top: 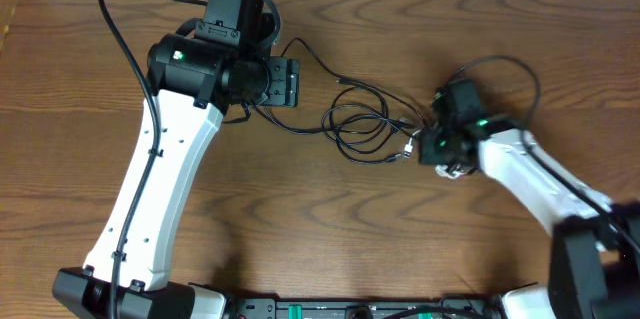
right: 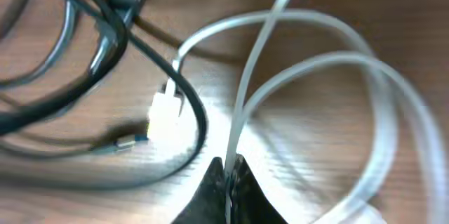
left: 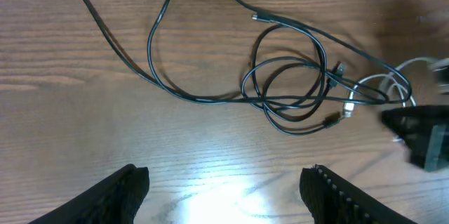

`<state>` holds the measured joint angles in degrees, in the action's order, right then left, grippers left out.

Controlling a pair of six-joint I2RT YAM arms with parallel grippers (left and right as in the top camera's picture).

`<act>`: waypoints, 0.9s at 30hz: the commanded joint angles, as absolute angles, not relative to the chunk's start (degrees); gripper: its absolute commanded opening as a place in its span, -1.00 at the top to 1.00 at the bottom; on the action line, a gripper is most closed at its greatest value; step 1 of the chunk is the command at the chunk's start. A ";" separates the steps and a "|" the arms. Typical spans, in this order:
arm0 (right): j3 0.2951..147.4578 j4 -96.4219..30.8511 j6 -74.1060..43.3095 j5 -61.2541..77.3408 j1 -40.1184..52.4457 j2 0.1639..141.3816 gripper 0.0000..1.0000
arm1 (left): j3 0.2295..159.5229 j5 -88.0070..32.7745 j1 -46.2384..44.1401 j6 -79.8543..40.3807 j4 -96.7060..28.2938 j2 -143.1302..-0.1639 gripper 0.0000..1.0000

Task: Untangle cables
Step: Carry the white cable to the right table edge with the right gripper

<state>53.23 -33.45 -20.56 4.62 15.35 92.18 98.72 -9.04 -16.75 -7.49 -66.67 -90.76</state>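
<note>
Tangle of thin black cords [left: 261, 97] lies mid-frame overhead, limp and light. Your right gripper [right: 228, 166] is pinched on the thin white cord [right: 261, 76]; your left gripper [left: 224, 178] gapes wide, empty. Take black loops near crossings; they likely slip.

Tangled black cables [left: 287, 99], white cord [right: 245, 83] alongside

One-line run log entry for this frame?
left claw: open, empty, above table | right claw: shut on white cord | black cords: loose overlapping loops, untangling not done
</note>
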 commanded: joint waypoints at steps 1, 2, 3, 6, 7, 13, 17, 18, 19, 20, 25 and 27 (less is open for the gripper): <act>59.99 -36.45 -18.94 -3.75 8.93 84.01 0.98 | 98.74 -8.93 -16.51 -7.75 -66.83 -90.65 -0.49; 61.21 -36.45 -17.65 -6.37 6.11 81.78 0.98 | 98.74 -8.93 -16.51 -7.75 -66.83 -90.65 -0.50; 61.93 -35.22 -15.64 -8.82 2.96 79.85 0.98 | 98.74 -8.93 -16.51 -7.73 -66.83 -90.65 -0.49; 62.06 -28.86 -9.50 -12.75 -4.82 77.60 0.98 | 98.74 -8.93 -16.51 -7.73 -66.83 -90.65 -0.50; 62.06 -27.53 -9.32 -14.94 -7.05 77.62 0.98 | 98.74 -8.93 -16.51 -7.73 -66.83 -90.65 -0.50; 62.04 -23.33 -9.32 -19.38 -20.78 78.24 0.98 | 98.74 -8.93 -16.51 -7.75 -66.83 -90.65 -0.50; 62.04 -21.54 -9.34 -19.33 -25.15 80.44 0.98 | 98.74 -8.93 -16.51 -7.73 -66.85 -90.65 -0.49; 62.04 -21.15 -9.32 -19.20 -25.47 80.79 0.98 | 98.74 -8.93 -16.51 -7.73 -66.85 -90.65 -0.49; 62.04 -20.32 -9.30 -18.83 -25.93 81.56 0.98 | 98.74 -8.91 -16.51 -7.75 -66.83 -90.65 -0.50; 62.04 -19.42 -8.91 -17.61 -26.24 82.37 0.98 | 98.74 -8.91 -16.51 -7.73 -66.85 -90.65 -0.49; 62.04 -12.62 -3.53 -14.55 -26.50 87.46 0.98 | 98.74 -8.93 -16.51 -7.75 -66.85 -90.65 -0.49; 62.04 -11.40 -3.55 -16.19 -26.65 88.38 0.98 | 98.74 -8.91 -16.51 -7.75 -66.85 -90.65 -0.50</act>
<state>61.45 -12.23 -5.32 -14.55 -26.20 87.37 98.72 -9.04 -16.75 -7.49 -66.67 -90.76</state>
